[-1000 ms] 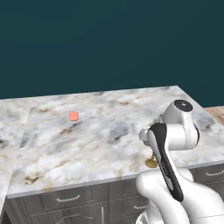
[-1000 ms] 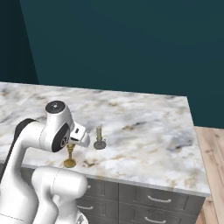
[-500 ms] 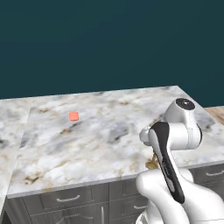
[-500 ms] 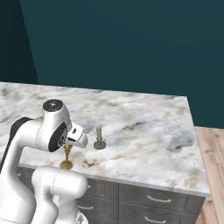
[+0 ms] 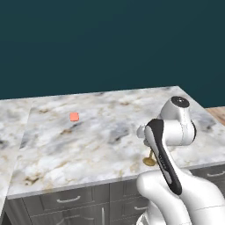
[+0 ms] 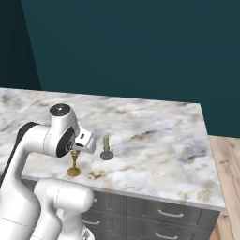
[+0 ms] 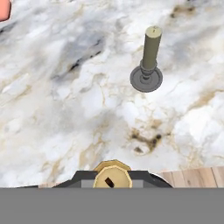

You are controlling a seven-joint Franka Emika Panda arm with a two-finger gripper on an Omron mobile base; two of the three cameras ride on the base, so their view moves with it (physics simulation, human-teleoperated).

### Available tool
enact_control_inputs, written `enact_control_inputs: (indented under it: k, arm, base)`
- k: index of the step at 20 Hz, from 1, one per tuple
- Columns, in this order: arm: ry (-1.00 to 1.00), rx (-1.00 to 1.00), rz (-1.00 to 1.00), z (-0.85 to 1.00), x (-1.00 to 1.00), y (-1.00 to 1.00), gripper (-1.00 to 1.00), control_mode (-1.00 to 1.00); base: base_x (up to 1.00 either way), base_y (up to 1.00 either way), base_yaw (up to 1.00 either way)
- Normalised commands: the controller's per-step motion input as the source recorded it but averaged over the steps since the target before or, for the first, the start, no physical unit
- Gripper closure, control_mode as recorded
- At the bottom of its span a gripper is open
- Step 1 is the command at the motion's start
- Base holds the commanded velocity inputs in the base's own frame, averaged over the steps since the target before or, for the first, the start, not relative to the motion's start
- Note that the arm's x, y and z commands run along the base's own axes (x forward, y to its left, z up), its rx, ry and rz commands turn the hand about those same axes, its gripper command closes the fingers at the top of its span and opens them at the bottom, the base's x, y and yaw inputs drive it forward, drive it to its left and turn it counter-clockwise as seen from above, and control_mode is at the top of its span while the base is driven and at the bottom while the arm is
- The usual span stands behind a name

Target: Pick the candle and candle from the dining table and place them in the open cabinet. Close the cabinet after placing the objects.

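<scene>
Marble dining table [image 6: 159, 140]; hand [image 7: 113, 177] grips brass candle [image 6: 74, 164].

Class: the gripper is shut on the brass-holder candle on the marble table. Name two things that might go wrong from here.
1. The gripper clamps the brass-holder candle near its top; the heavy base may swing or slip during the lift.
2. The grey-holder candle stands close by on the dining table; a sideways move might knock it over.

Brass candle [image 6: 74, 164] and grey candle [image 6: 107, 149] upright on marble dining table [image 6: 159, 140].
</scene>
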Motion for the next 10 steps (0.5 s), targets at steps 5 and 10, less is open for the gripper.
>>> enact_control_inputs:
  k: [5,10]
  arm:
    - [0.0,0.0,0.0,0.0,0.0,0.0,1.0,-1.0]
    - [0.0,0.0,0.0,0.0,0.0,0.0,1.0,1.0]
  base:
    - [0.0,0.0,0.0]
    - [-0.01,0.0,0.0]
